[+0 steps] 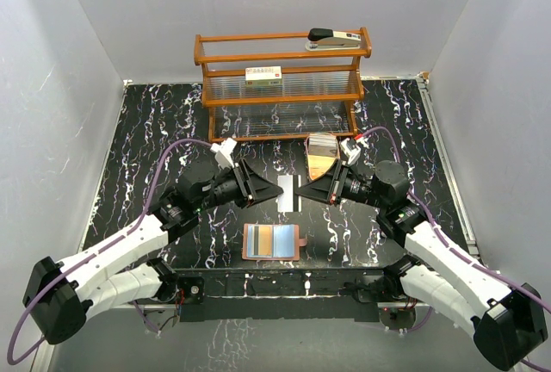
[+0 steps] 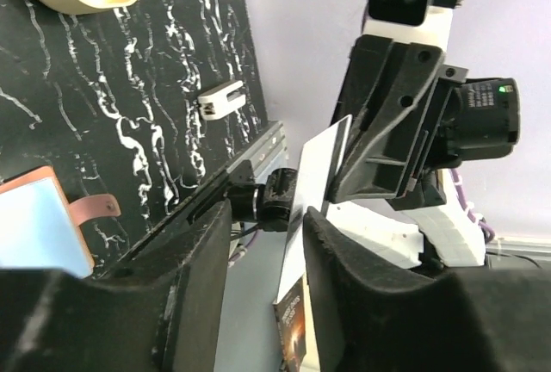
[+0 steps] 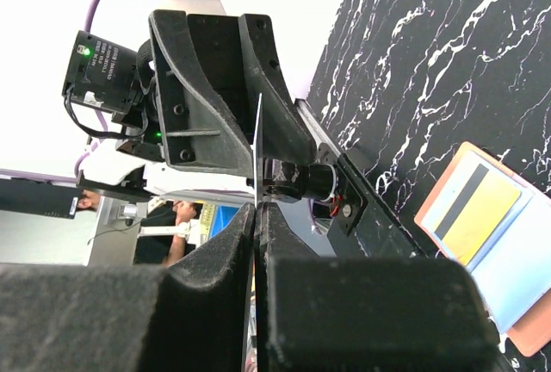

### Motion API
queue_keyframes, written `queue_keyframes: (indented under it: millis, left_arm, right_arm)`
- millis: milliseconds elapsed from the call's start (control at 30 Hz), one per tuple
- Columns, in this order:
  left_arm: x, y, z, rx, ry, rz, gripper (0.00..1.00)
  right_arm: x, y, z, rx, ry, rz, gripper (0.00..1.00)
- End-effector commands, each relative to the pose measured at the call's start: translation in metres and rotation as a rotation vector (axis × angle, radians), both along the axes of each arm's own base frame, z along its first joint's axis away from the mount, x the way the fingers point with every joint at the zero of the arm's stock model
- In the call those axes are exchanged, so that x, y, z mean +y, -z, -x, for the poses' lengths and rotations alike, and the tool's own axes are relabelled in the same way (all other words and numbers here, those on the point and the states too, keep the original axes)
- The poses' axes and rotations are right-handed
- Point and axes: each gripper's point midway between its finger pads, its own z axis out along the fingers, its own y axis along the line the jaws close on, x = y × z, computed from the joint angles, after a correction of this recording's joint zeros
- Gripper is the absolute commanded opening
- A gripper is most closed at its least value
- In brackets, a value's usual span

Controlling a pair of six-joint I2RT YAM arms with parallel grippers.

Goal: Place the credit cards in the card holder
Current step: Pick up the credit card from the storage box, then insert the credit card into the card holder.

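Both arms meet mid-table over the black marbled top, grippers nose to nose, both rolled on their sides.

R gripper (image 1: 303, 191) is clamped tight on one end of a white card (image 1: 285, 193). It holds the card about level, face up, well off the table. In the R wrist view the card's thin edge runs straight out from btwn the closed fingers (image 3: 215, 286).

L gripper (image 1: 275, 189) faces it, jaws apart, w/ the card's free end sitting btwn them. The L wrist view shows a clear gap on one side of the card. The other side lies close to a finger (image 2: 370, 294); can't tell if it touches. So L is around the card, not clamped on it.

Holder (image 1: 296, 248) lies open and flat on the table near the front edge, btwn the arm bases and just nearer than the two grippers. Its tab sticks out on the right. The pockets show light blue cards and a beige-yellow one w/ a dark stripe.

Rounded tan container of cards (image 1: 322, 165) sits behind the R gripper, just in front of the rack (image 1: 280, 96). The rack stands at the back wall, w/ a stapler (image 1: 334, 39) on top and a small box (image 1: 263, 76) on the shelf below.
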Motion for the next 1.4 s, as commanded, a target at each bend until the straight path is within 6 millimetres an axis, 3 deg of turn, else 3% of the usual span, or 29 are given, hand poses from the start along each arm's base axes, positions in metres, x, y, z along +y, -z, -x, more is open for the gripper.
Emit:
queue_keyframes:
  millis: [0, 100, 167, 333, 533, 767, 1033, 1200, 1367]
  left_arm:
    - [-0.011, -0.044, 0.007, -0.061, 0.061, 0.141, 0.28]
    - [-0.011, -0.045, 0.005, -0.057, 0.05, 0.145, 0.07]
    - [-0.01, -0.045, 0.004, -0.057, 0.044, 0.141, 0.0]
    - [-0.007, -0.031, 0.003, -0.047, 0.032, 0.078, 0.0]
    - [0.004, -0.001, 0.001, -0.03, 0.002, -0.048, 0.0]
    - [0.032, 0.051, 0.003, 0.027, -0.073, -0.239, 0.0]
    - [0.044, 0.109, 0.016, 0.109, -0.057, -0.332, 0.0]
    - [0.042, 0.132, 0.023, 0.147, -0.004, -0.369, 0.0]
    - [0.037, 0.143, 0.025, 0.163, 0.037, -0.381, 0.0]
  right_arm:
    - [0.003, -0.02, 0.004, -0.059, -0.025, -0.055, 0.0]
    - [0.002, -0.014, 0.004, -0.048, -0.022, -0.047, 0.01]
    - [0.002, -0.008, 0.003, -0.036, -0.016, -0.027, 0.08]
    - [0.0, 0.007, -0.002, -0.03, 0.007, 0.063, 0.27]
    - [-0.008, 0.035, -0.006, -0.011, 0.038, 0.177, 0.41]
    - [-0.017, 0.073, -0.007, 0.076, 0.088, 0.276, 0.4]
    - [-0.022, 0.109, -0.013, 0.117, 0.106, 0.399, 0.27]
    - [-0.022, 0.129, -0.018, 0.156, 0.143, 0.49, 0.25]
    - [-0.009, 0.151, -0.016, 0.159, 0.107, 0.589, 0.26]
